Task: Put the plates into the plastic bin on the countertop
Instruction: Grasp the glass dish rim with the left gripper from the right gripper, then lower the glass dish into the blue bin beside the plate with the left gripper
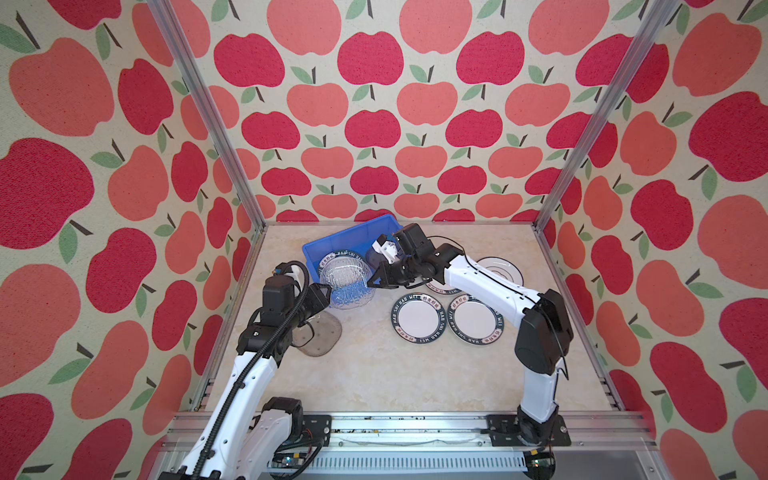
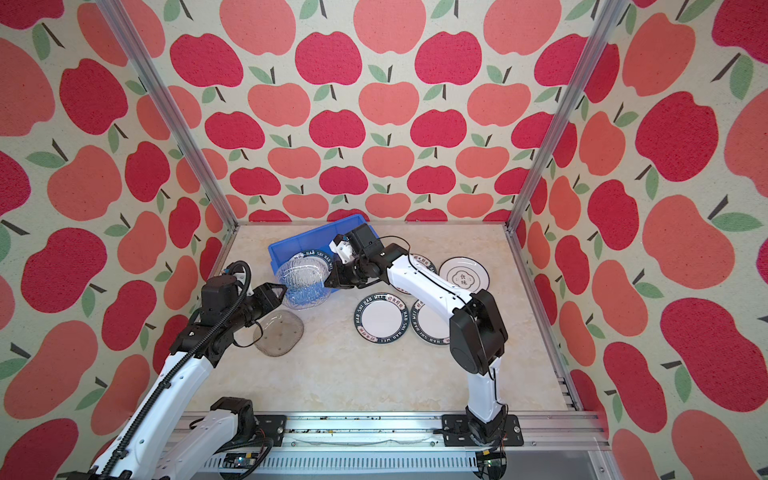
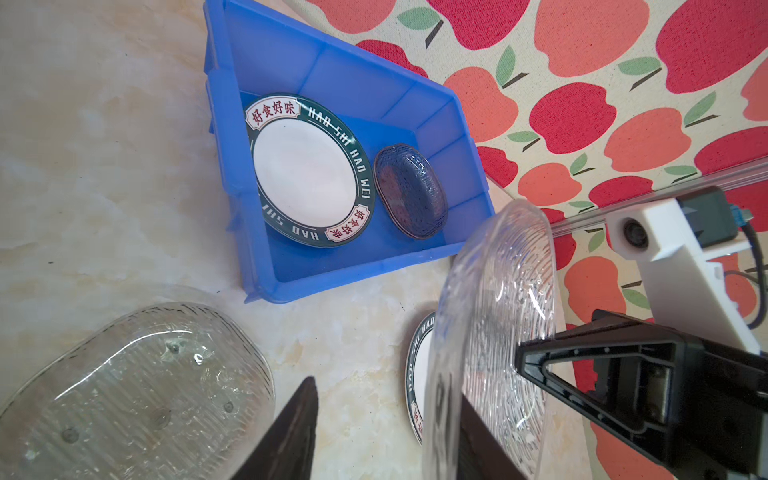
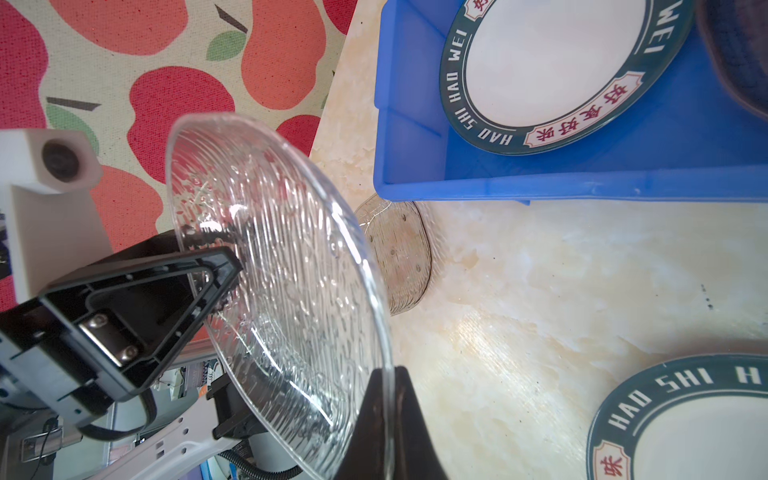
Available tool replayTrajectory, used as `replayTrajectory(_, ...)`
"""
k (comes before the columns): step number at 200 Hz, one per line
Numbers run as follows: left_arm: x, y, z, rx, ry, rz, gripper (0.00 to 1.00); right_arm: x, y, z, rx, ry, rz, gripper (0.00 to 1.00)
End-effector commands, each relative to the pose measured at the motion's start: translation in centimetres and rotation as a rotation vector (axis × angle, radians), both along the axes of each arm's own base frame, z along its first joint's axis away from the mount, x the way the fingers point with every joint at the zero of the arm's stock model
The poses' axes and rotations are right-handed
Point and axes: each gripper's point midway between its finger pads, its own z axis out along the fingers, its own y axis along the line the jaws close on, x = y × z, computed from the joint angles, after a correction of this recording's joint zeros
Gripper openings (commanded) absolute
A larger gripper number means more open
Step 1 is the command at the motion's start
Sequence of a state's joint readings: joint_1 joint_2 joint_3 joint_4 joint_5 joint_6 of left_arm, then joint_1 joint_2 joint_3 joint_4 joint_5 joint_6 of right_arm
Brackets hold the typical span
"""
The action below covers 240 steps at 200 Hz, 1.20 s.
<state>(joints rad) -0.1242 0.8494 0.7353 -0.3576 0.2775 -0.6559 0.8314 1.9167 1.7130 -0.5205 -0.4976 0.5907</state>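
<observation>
Apple-print walls [image 1: 374, 124] are enclosing a beige marble countertop [image 1: 374, 374]. Toward its back left, a blue bin [image 1: 340, 237] is holding 1 green-rimmed plate [image 3: 307, 174] and 1 dark glass plate [image 3: 411, 191]. Just in front of the bin, a clear glass plate [image 1: 347, 286] is hanging on edge above the counter. The right gripper [image 1: 372, 283] is pinching its rim, and the left gripper [image 1: 327, 296] is straddling the opposite rim with its jaws spread.

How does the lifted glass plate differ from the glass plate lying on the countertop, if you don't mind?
The lifted glass plate stands tilted on edge in the air; the lying glass plate rests flat on the countertop. The right gripper pinches the lifted glass plate's rim; nothing grips the lying glass plate. Both are ribbed, see-through glass, not yet in the plastic bin.
</observation>
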Motion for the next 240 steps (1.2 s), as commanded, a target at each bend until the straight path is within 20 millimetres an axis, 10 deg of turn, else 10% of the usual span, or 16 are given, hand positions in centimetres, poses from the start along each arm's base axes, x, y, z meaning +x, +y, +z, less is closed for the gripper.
replayTrajectory(1,0.0,0.5,0.7,0.005,-0.026,0.019,0.44,-0.5,-0.3,1.0,-0.012,-0.039,0.003,0.00)
replayTrajectory(112,1.5,-0.1,-0.3,-0.005,0.023,0.009,0.00,-0.1,-0.4,1.1,-0.104,-0.148,-0.001,0.00)
replayTrajectory(156,3.0,-0.4,0.3,-0.022,0.014,0.011,0.00,1.6,-1.3,1.8,-0.103,-0.166,-0.053,0.37)
replayTrajectory(240,12.7,-3.1,2.6,0.004,-0.034,0.020,0.00,9.0,-13.0,5.3,-0.148,-0.239,-0.371,0.51)
